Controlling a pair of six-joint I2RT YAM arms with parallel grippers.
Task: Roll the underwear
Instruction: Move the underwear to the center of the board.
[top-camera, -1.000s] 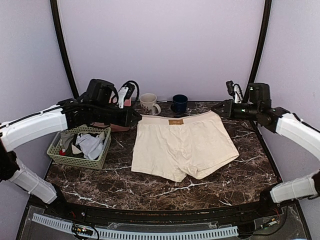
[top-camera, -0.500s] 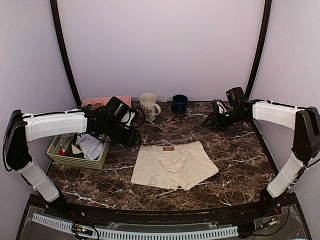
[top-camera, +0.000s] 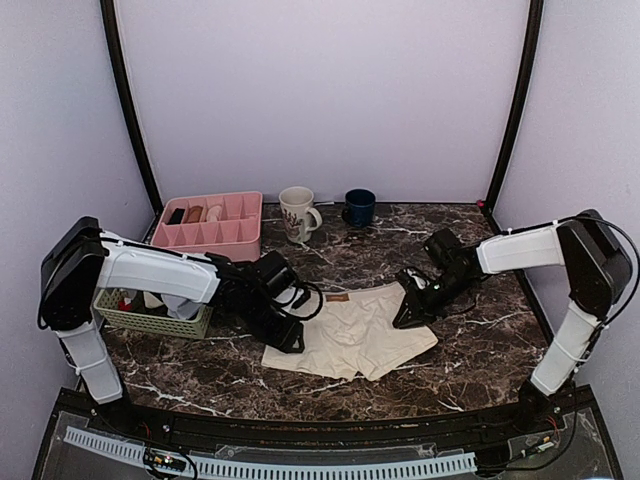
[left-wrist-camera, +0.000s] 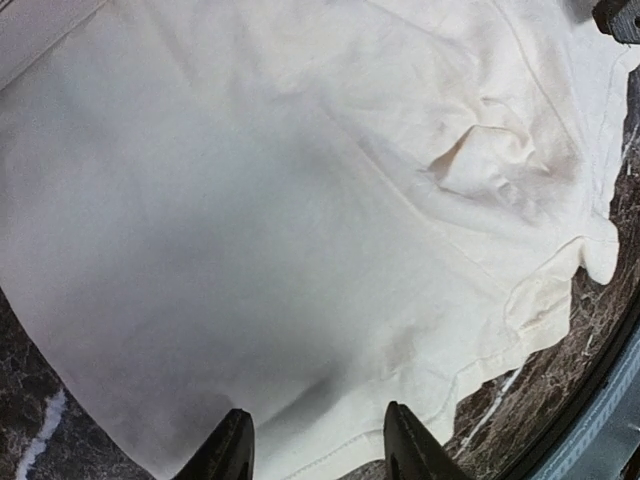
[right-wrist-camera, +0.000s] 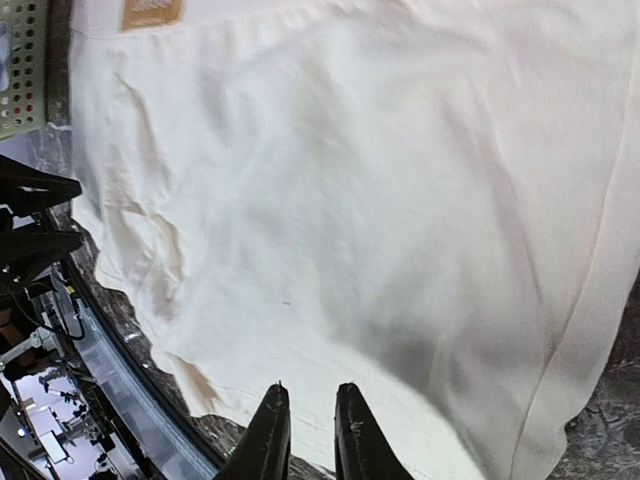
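The cream-beige underwear (top-camera: 350, 332) lies flat on the marble table, its waistband with the brown label (top-camera: 337, 297) towards the back. My left gripper (top-camera: 292, 338) is low over its left side, jaws open and empty. In the left wrist view the cloth (left-wrist-camera: 300, 200) fills the frame and the fingers (left-wrist-camera: 228, 452) straddle a leg hem. My right gripper (top-camera: 407, 313) is low over its right side. In the right wrist view the fingers (right-wrist-camera: 268, 432) stand a narrow gap apart over the cloth (right-wrist-camera: 350, 200), holding nothing. The label (right-wrist-camera: 152, 12) shows at the top left.
A green basket (top-camera: 112, 316) of mixed cloths stands at the left, partly behind my left arm. A pink divided tray (top-camera: 210, 222), a white mug (top-camera: 297, 212) and a dark blue cup (top-camera: 359, 206) stand along the back. The table's front edge runs close below the underwear.
One second ago both grippers held the underwear up by its waistband at the back. It then lay flat on the table, and both grippers have now come down onto its two sides.
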